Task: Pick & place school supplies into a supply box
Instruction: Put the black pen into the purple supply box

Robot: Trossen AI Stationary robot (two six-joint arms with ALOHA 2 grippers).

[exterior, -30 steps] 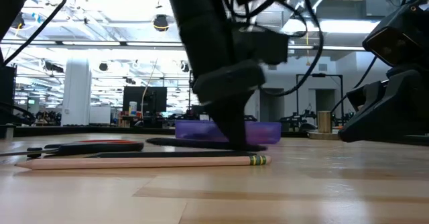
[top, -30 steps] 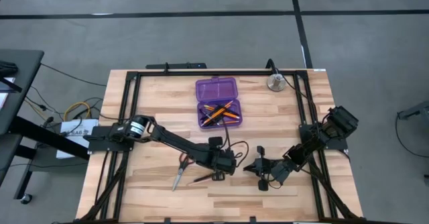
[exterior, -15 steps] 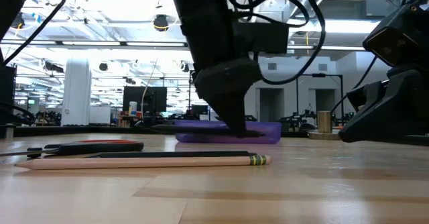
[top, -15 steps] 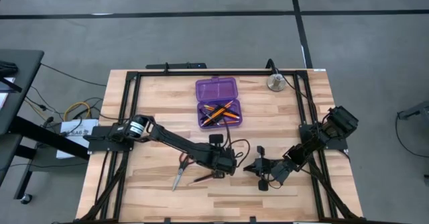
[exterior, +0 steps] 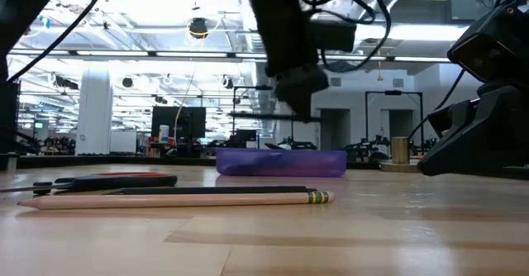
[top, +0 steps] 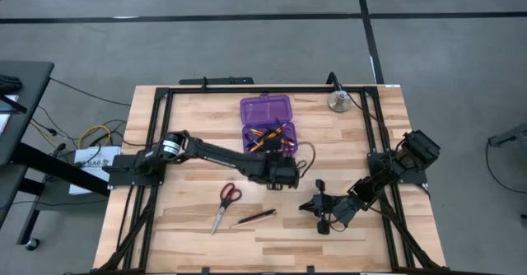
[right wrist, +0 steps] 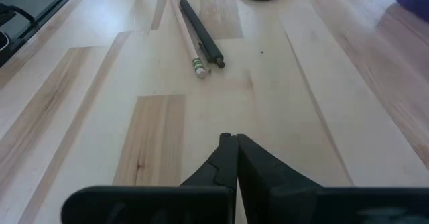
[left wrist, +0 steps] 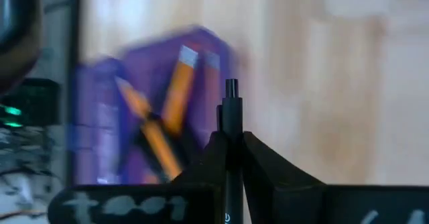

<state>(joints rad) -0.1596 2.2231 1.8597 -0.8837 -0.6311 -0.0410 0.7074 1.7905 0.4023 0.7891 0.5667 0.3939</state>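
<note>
The left gripper (left wrist: 231,147) pinches a black pen (left wrist: 230,113) above the blurred purple supply box (top: 268,137) mid-table. The right gripper (right wrist: 231,150), jaws shut and empty, rests near the table's (top: 198,226) front-right. Scissors (top: 224,204) and pencil (exterior: 178,198) lie front-left.

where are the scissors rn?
In the high view the scissors lie flat on the table's near-left part, just left of a pencil and black pen, below the left arm and short of the purple box.
</note>
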